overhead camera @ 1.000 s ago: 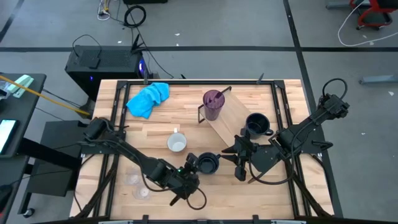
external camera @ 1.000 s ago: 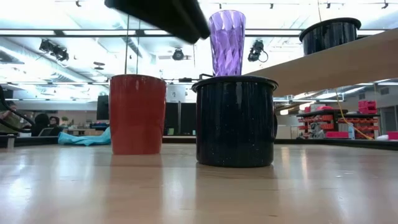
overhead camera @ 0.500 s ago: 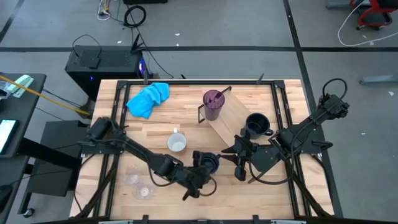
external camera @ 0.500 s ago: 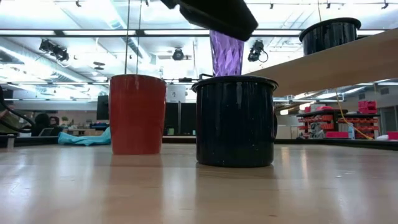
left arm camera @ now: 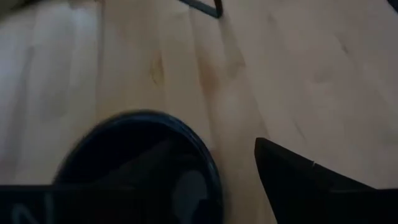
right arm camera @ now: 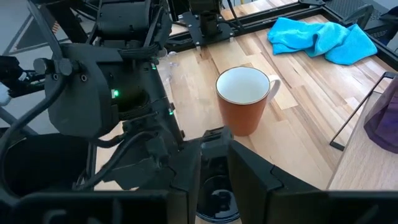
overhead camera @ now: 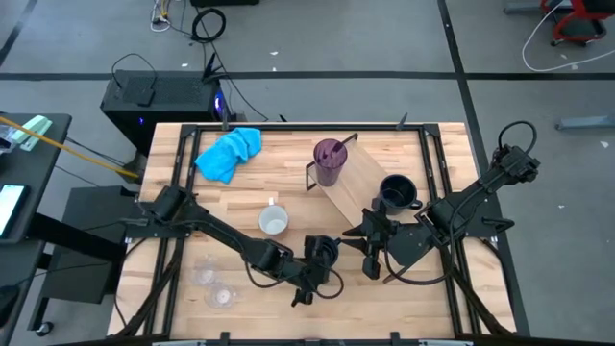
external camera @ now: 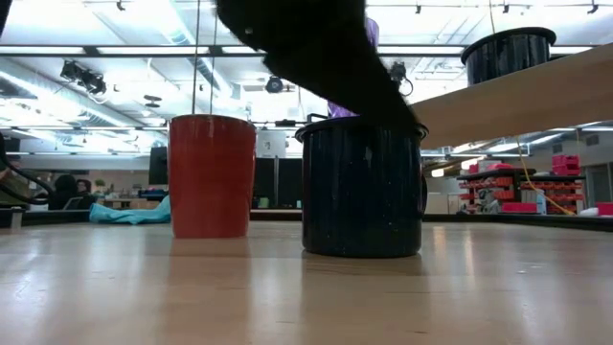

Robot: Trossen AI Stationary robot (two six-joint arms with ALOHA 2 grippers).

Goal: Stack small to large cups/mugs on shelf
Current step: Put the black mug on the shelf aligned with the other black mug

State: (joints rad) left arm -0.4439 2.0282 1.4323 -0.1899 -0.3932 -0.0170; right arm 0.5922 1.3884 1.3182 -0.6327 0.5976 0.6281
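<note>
Since a second ago: left gripper (overhead camera: 317, 272) swung in over dark mug (overhead camera: 322, 252), fingers spread wide, grasping nothing | right gripper (overhead camera: 370, 240) beside that mug, grip unclear | done: purple tumbler (overhead camera: 330, 160), second dark mug (overhead camera: 396, 190) on shelf (overhead camera: 357, 183) | left: orange mug (overhead camera: 273, 221), clear glasses (overhead camera: 213, 286).

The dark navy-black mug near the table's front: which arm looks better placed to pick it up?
Probably the left. Its open left gripper is right at the dark navy-black handled mug, while the right gripper waits beside it.
</note>
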